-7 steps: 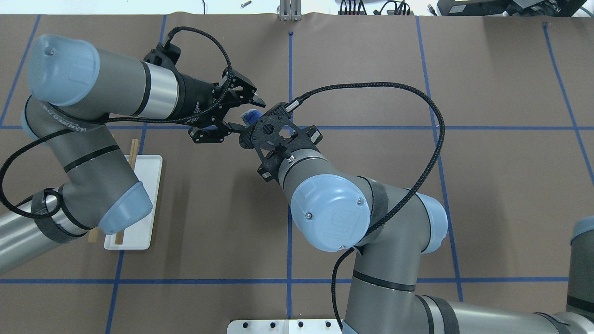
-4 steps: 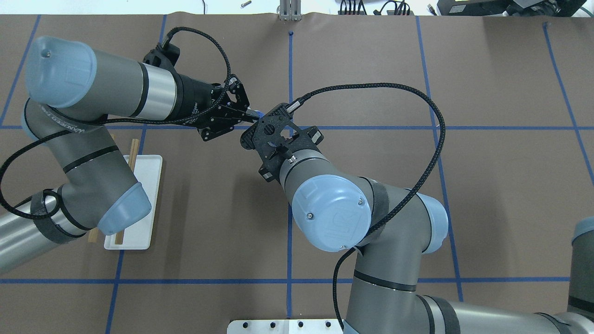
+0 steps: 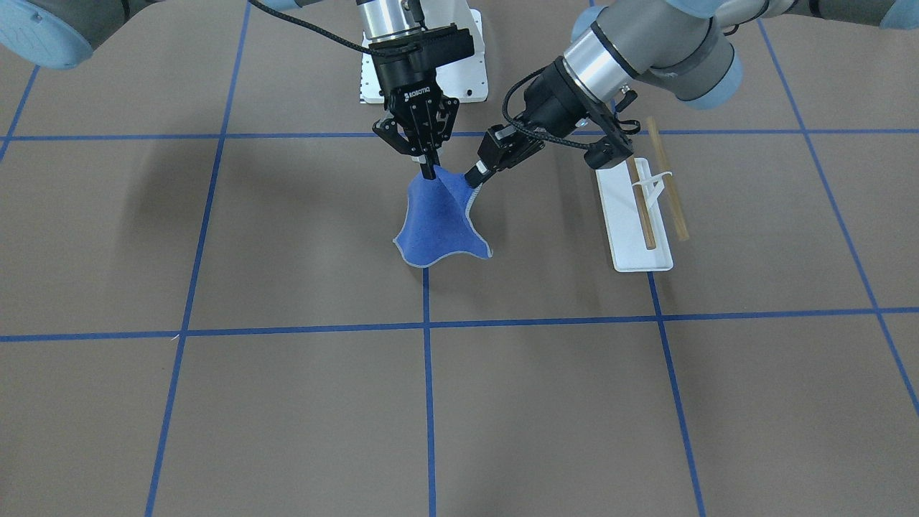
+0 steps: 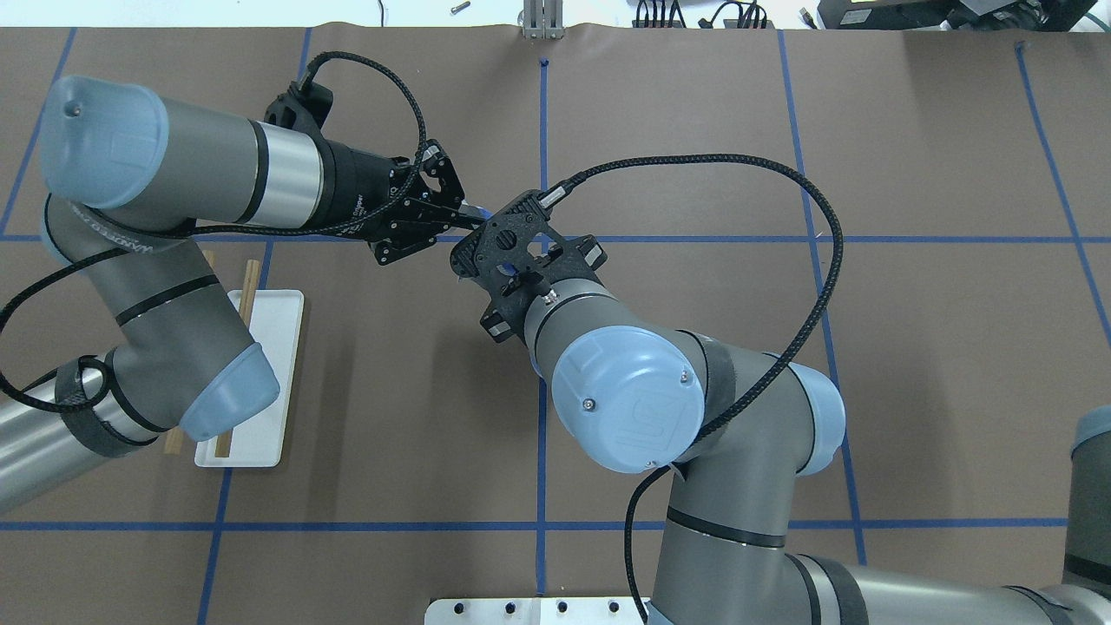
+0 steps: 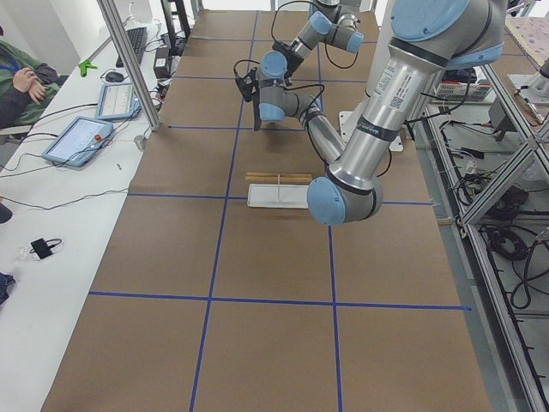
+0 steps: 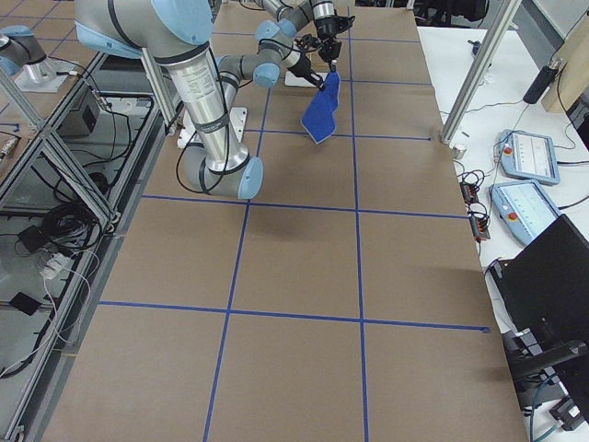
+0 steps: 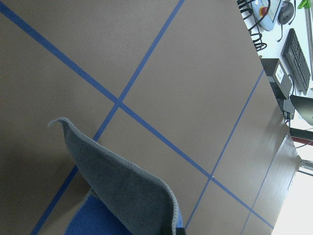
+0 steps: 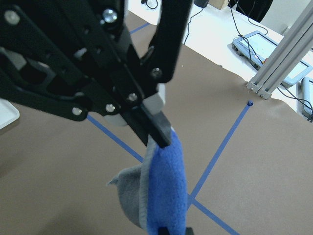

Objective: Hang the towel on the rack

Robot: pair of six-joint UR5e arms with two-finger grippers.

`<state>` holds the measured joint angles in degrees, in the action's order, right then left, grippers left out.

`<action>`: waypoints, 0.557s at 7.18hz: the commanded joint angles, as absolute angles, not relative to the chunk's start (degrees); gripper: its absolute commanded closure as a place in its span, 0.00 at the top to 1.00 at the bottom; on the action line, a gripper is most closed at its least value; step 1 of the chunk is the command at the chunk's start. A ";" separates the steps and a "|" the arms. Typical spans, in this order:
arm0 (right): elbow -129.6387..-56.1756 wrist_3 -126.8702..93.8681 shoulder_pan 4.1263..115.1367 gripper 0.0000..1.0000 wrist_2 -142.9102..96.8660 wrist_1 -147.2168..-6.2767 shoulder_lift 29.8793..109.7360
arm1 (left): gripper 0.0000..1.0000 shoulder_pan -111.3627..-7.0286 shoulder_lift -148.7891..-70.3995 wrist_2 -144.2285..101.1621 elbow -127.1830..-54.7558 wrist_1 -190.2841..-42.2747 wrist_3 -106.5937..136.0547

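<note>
Towel position: the towel hangs in the air over the middle of the table, near where two blue tape lines cross. It is held by its top edge between the two grippers.
Towel axis: the long axis runs top to bottom. It is narrow and bunched at the top and flares to two spread lower corners. I cannot tell whether those corners touch the table.
Right gripper: the right gripper points down at a slant, its jaws just starting to open on one top corner of the towel.
Left gripper: the left gripper comes in at a slant from the rack's side, its jaws pinching the other top corner, just beside the right one.
Rack: the rack stands well apart on the robot's left. Its two wooden rods lie level, running along its white base.
In the way: only bare table lies between the towel and the rack. In the overhead view the left arm covers part of the rack.
Towel look: royal blue on one face and grey on the back in the wrist views, with a pale stitched edge.
</note>
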<state>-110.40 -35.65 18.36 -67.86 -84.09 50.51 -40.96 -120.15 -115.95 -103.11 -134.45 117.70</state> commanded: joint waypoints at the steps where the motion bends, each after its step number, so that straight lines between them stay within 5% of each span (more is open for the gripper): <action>1: -113.11 -38.85 21.42 1.00 -74.13 -84.63 51.24 | 0.00 -41.04 -120.15 -116.01 -103.45 -134.39 117.86; 4: -112.16 -37.89 38.70 1.00 -97.58 -84.64 56.06 | 0.00 -41.66 -118.49 -116.89 -105.72 -134.03 116.55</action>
<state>-112.75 -38.44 31.77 -89.11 -84.64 54.25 -41.40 -119.68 -116.41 -104.38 -134.16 117.17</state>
